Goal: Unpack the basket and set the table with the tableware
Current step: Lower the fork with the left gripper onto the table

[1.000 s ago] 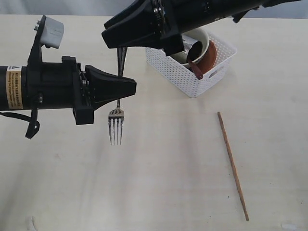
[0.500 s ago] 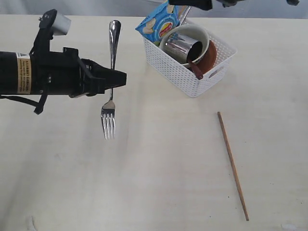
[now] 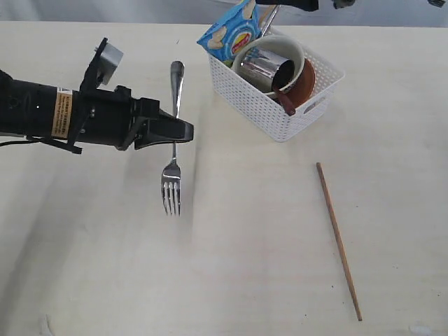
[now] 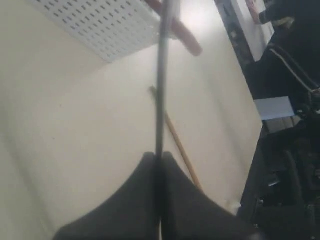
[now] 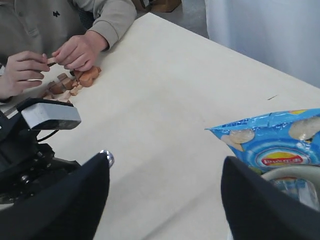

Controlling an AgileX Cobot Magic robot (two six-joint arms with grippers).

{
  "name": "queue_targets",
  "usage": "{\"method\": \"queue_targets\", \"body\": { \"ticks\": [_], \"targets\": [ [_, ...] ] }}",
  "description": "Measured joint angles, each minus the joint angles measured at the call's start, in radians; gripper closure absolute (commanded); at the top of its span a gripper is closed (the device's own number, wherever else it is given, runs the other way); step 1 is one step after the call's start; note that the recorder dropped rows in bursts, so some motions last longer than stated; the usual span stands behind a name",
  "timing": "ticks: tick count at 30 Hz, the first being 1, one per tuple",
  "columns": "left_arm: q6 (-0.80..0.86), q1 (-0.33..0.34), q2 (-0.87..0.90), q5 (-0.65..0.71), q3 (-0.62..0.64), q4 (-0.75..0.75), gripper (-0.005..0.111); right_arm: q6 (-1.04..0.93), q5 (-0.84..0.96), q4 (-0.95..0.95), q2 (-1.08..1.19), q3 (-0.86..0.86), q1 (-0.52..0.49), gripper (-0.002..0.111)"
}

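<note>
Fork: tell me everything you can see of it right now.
The fork is shiny steel, with thin tines and a long slim handle ending in a rounded tip. The left gripper is shut on the handle about midway, reaching in from the side. The fork sits left of the basket, tines pointing away from it, and seems held clear of the table.

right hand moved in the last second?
Yes. The right hand was over the left of the basket; now it's back at the top edge, beyond it.
</note>
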Motion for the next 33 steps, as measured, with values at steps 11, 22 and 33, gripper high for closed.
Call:
{"method": "queue_targets", "body": {
  "ticks": [11, 22, 33],
  "targets": [
    [-0.093, 0.021, 0.105, -0.064, 0.0, 0.059, 0.107, 0.032, -0.023, -0.018, -0.002, 0.0, -0.002, 0.047],
    [-0.233, 0.021, 0.105, 0.081, 0.018, 0.109, 0.107, 0.04, -0.026, -0.027, -0.002, 0.0, -0.002, 0.047],
    [-0.332, 0.021, 0.107, 0.104, 0.052, 0.152, 0.106, 0.042, -0.033, -0.029, -0.002, 0.0, -0.002, 0.047]
  ]
}}
